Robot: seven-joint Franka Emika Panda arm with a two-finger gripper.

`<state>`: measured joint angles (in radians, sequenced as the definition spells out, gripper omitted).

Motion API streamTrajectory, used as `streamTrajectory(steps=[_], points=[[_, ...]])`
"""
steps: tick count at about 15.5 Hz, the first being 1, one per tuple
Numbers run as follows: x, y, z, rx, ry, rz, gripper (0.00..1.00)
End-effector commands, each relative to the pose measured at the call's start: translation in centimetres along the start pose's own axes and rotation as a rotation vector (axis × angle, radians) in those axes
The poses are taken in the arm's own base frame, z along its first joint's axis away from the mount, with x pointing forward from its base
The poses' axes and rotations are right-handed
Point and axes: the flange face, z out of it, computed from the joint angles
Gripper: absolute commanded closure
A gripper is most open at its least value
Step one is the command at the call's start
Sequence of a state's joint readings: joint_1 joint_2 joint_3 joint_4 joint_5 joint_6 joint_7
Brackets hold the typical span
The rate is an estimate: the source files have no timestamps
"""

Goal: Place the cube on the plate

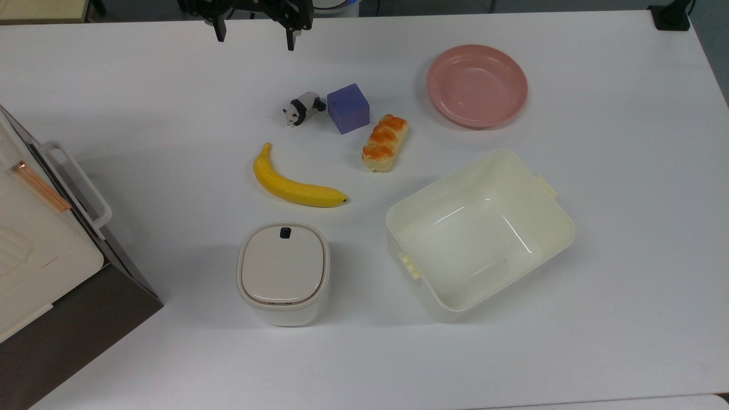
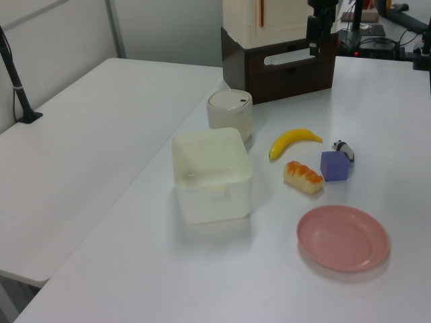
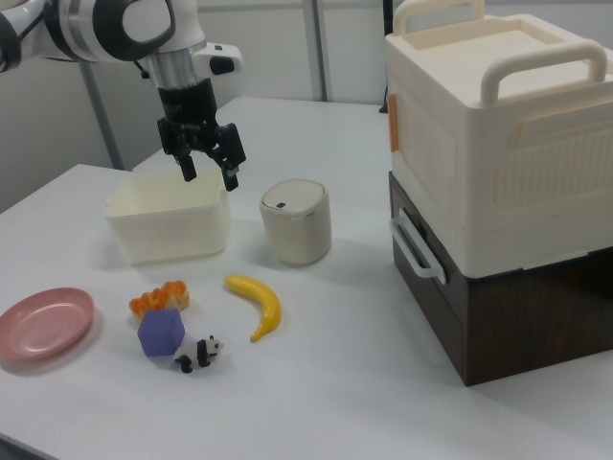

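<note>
On the white worktop (image 1: 142, 102), the blue-purple cube (image 1: 348, 108) sits near the middle, with a toy panda (image 1: 302, 108) just beside it on the top view's left and a glazed bread roll (image 1: 385, 143) just beside it toward the lower right. The pink plate (image 1: 477, 85) lies well apart, to the top view's right. A banana (image 1: 295, 182) lies below the panda. A cream tub (image 1: 480, 233) and a lidded bin (image 1: 283, 272) stand nearer the bottom. The gripper (image 1: 254, 33) hangs at the top edge, jaws spread apart.
</note>
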<state>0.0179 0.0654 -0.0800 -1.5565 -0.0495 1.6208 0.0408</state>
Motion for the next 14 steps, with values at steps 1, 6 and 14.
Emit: streamTrajectory(steps=[1,6,14], points=[[-0.40,-0.43,-0.30,0.022,-0.026,-0.023,0.00],[-0.40,-0.43,-0.30,0.022,-0.026,-0.023,0.00],[-0.49,-1.40,-0.18,0.022,-0.031,-0.040,0.00]])
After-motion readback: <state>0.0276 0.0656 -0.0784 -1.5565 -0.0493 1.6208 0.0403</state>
